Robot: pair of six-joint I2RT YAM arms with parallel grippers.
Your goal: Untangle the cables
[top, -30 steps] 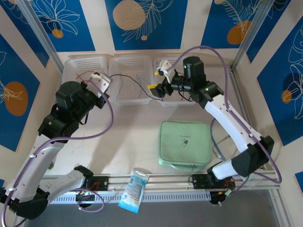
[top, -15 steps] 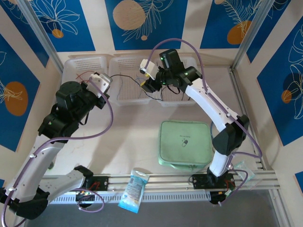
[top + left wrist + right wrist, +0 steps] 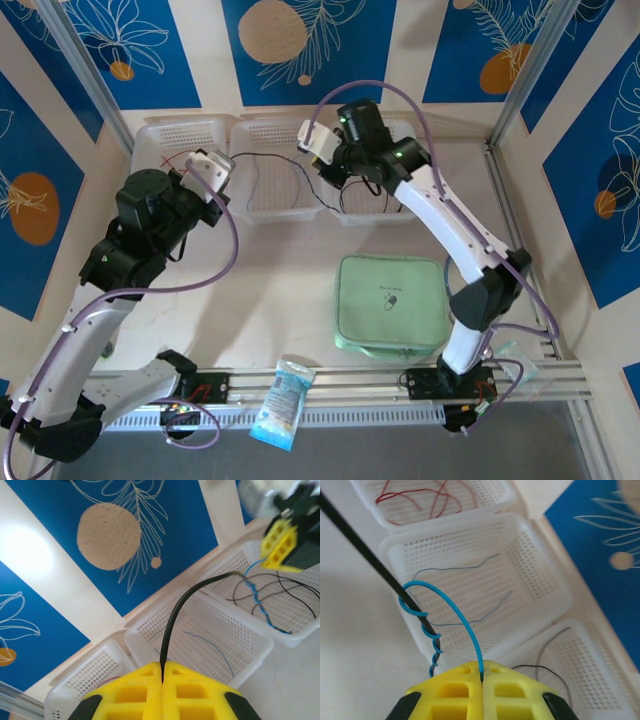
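A black cable (image 3: 272, 165) stretches over the white baskets between my two grippers. My left gripper (image 3: 226, 166) is shut on one end of it; in the left wrist view the black cable (image 3: 175, 615) rises from between the closed yellow jaws of the left gripper (image 3: 163, 666). A blue cable (image 3: 465, 620) is coiled round the black cable (image 3: 370, 555). My right gripper (image 3: 481, 672) is shut on the blue cable's free end, above the middle basket (image 3: 280, 208). The right gripper (image 3: 322, 172) hangs near that basket's right rim. Red cable (image 3: 420, 497) lies in the left basket.
Three white baskets stand in a row at the back; the middle one (image 3: 540, 580) holds thin blue-grey wires (image 3: 455, 569), the right one (image 3: 372, 215) black wires. A green pouch (image 3: 392, 303) lies at centre right. A snack packet (image 3: 283, 400) rests on the front rail.
My right arm has swung left, and its jaws have closed on the blue cable. The left arm has held still.
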